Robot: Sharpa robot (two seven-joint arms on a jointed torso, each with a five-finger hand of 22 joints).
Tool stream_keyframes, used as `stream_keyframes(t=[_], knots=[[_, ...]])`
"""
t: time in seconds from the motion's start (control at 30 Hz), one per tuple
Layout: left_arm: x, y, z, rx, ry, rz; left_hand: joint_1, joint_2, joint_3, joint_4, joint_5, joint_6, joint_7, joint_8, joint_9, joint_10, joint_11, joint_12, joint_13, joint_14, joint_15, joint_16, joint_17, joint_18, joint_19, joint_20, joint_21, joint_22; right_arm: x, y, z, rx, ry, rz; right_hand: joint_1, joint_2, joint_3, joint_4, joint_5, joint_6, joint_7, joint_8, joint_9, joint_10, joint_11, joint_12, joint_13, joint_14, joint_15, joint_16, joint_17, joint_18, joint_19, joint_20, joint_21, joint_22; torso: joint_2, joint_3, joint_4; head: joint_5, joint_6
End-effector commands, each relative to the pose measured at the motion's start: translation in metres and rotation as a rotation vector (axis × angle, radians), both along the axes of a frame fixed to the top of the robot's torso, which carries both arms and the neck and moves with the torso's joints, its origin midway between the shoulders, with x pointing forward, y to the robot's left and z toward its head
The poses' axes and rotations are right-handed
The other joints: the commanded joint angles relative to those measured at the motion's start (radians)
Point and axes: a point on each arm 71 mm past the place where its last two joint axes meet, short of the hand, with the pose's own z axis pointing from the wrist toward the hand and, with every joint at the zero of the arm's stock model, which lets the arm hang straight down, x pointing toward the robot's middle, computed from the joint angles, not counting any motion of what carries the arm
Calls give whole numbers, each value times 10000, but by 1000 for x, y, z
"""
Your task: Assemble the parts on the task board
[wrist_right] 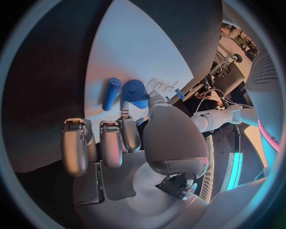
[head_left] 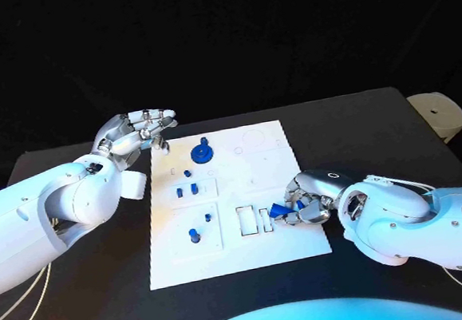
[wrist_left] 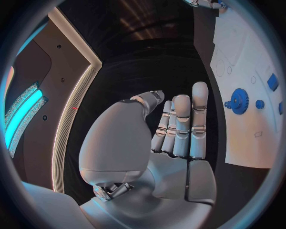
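Right robot hand [head_left: 307, 200] grasping a blue part [head_left: 283, 210] at the near right of the task board [head_left: 277, 242]; left robot hand [head_left: 137, 131] released beside the far left corner.

From the head view, the right robot hand sits on the white task board's right edge, fingers curled round the blue part next to the rectangular slots [head_left: 254, 219]. Small blue pegs [head_left: 188, 190] stand in recesses on the board's left half, and a blue gear [head_left: 203, 153] lies near the far edge. The left robot hand hovers over the black tabletop [head_left: 89, 309], holding nothing. From the left wrist view, its fingers [wrist_left: 180, 126] are straight and close together, empty, with the gear [wrist_left: 240, 100] on the board [wrist_left: 250, 138] nearby. From the right wrist view, the right robot hand [wrist_right: 128, 138] pinches the blue part [wrist_right: 136, 93] between thumb and fingertips; a blue cylinder [wrist_right: 111, 94] lies just beside it on the board [wrist_right: 137, 52].
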Motion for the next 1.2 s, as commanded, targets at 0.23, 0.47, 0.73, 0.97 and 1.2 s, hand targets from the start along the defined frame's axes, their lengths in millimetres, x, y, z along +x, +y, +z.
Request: stream_keyframes(t=[0.23, 0.47, 0.73, 0.97, 1.2], knots=[[-1, -2, 0, -106, 41, -224, -104, 10, 53, 8, 44, -85, -12, 55, 13, -74, 28, 38, 11, -50, 17, 0, -19, 135, -74, 16, -51, -25, -2, 2, -5, -500, 53, 199, 649, 266, -195, -16, 435, 78, -63, 157, 39, 97, -75, -25, 601, 812, -100, 59, 1336, -136, 857, -107, 137, 2421, -2, 5, -14, 5, -33], [-1, -2, 0, -98, 49, -237, -117, 10, 54, 10, 46, -88, -12, 61, 16, -90, 29, 44, 12, -62, 19, -5, -41, 138, -85, 18, -65, -43, -4, 3, 1, 68, -324, -55, 1238, 649, 13, -37, 582, 289, -164, 235, 35, 236, -167, 91, 764, 839, -174, 105, 1472, -173, 902, -164, 333, 2470, -11, -3, -7, -3, -30], [-1, -2, 0, -90, 44, -224, -118, 11, 55, 10, 46, -88, -12, 62, 16, -94, 30, 44, 12, -70, 19, -10, -58, 147, -107, 19, -96, -87, -8, 7, 19, 1269, -1216, -330, 1679, 1008, 546, -16, 427, 699, -383, 369, 26, 400, -357, 220, 941, 891, -330, 199, 1742, -232, 972, -296, 647, 2549, -14, -1, -11, 2, -14], [-1, -4, 0, -95, 42, -235, -118, 11, 55, 10, 46, -88, -12, 62, 16, -94, 30, 44, 12, -70, 19, -10, -58, 147, -107, 19, -96, -87, -5, 14, 33, 1802, -1527, -242, 1668, 1088, 730, 6, 338, 792, -423, 397, 21, 464, -397, 276, 1011, 910, -367, 233, 1841, -254, 998, -335, 763, 2578, -5, -7, -5, 14, -8], [-1, -5, 0, -105, 42, -264, -118, 11, 55, 10, 46, -88, -12, 62, 16, -94, 30, 44, 12, -70, 19, -10, -58, 147, -107, 19, -96, -87, -2, 29, 25, 1776, -513, 2, 1178, 1126, 792, 25, 254, 856, -418, 400, 2, 504, -395, 282, 1049, 910, -370, 236, 1849, -255, 999, -353, 768, 2579, -1, -4, 0, 44, -38]])
